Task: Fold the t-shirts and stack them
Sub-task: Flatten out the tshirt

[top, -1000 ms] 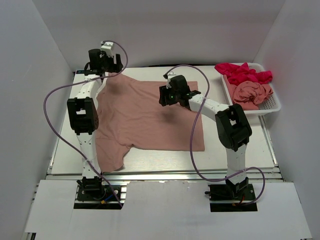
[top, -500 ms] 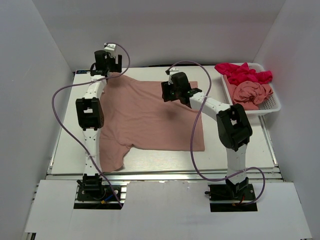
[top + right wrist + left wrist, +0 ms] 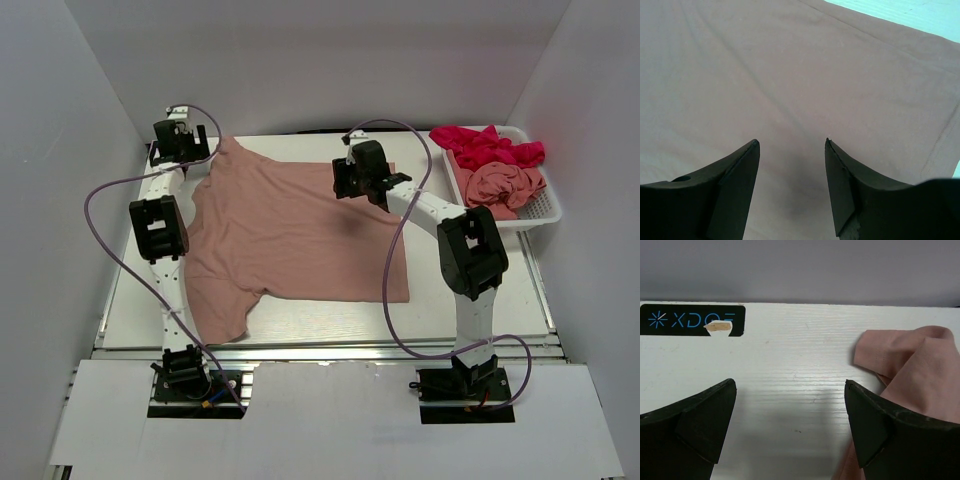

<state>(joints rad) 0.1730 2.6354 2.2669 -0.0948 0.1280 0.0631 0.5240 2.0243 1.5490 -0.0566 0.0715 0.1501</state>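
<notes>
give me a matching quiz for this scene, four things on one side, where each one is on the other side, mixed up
Things
1. spread pink t-shirt
2. magenta t-shirt
3. left pincer
4. right pincer

Places
a. bunched in the white basket
b. open over bare table, far-left corner
c. lying flat in the middle of the table
d. open above pink cloth

Pairs: 1-c, 2-a, 3-b, 4-d

Salmon tee (image 3: 300,235) spread flat on tabletop (image 3: 480,290), far-left sleeve bunched. Magenta tee (image 3: 490,145) + 2nd pink tee (image 3: 505,187) crumpled in basket (image 3: 553,205).
</notes>
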